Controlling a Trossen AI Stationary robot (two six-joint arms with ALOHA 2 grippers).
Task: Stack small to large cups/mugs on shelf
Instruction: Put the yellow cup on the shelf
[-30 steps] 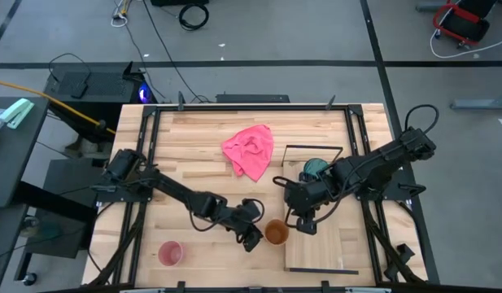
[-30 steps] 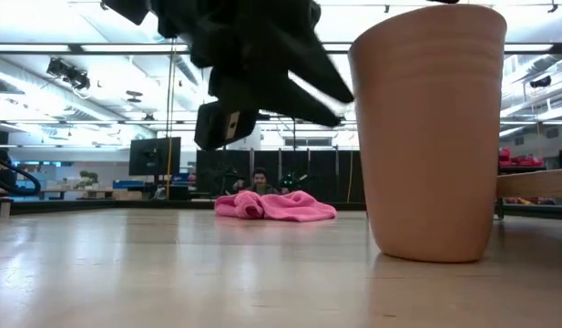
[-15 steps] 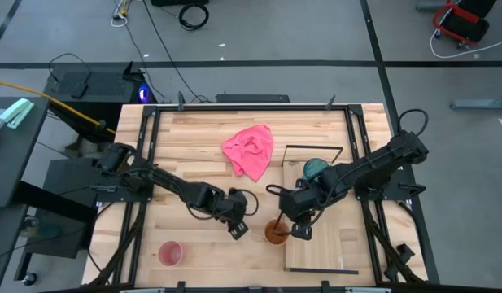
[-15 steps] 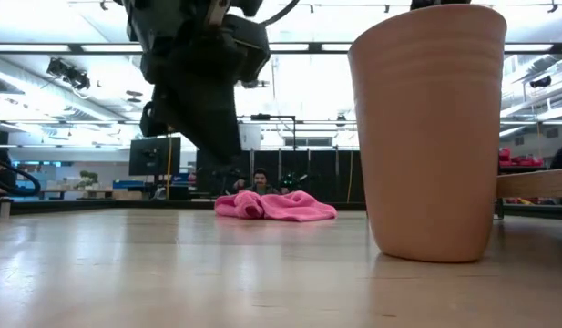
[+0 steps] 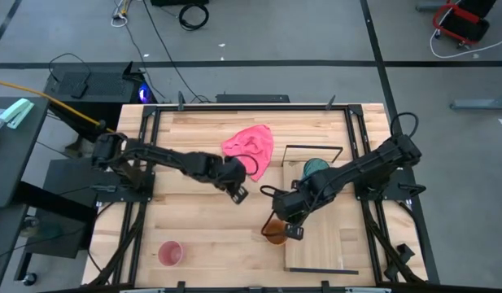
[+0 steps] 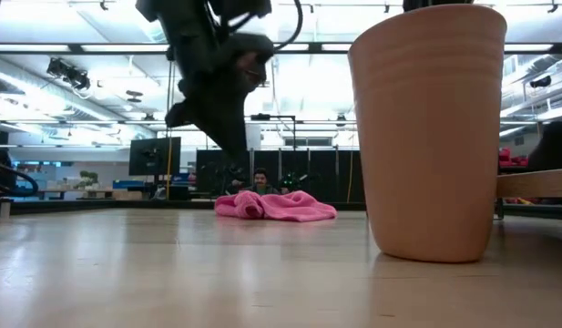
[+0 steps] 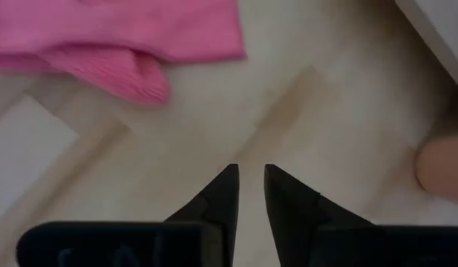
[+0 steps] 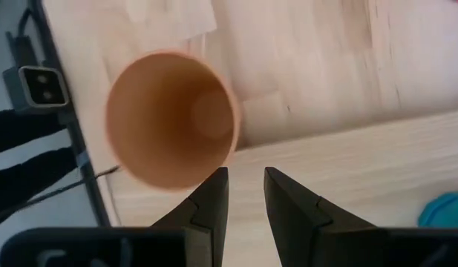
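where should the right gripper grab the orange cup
Take the orange cup by its rim from above, one finger inside and one outside. It stands upright, mouth open and empty, beside the shelf, and the right gripper is above it.

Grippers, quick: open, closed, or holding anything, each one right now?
Left gripper: nearly closed, empty, above the butcher-block tabletop near the crumpled pink cloth.
Right gripper: nearly closed, empty, hovering beside the ribbed orange-brown cup.

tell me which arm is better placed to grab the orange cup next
Right. The right gripper hangs just above the orange cup, beside the shelf; the left gripper is off near the pink cloth.
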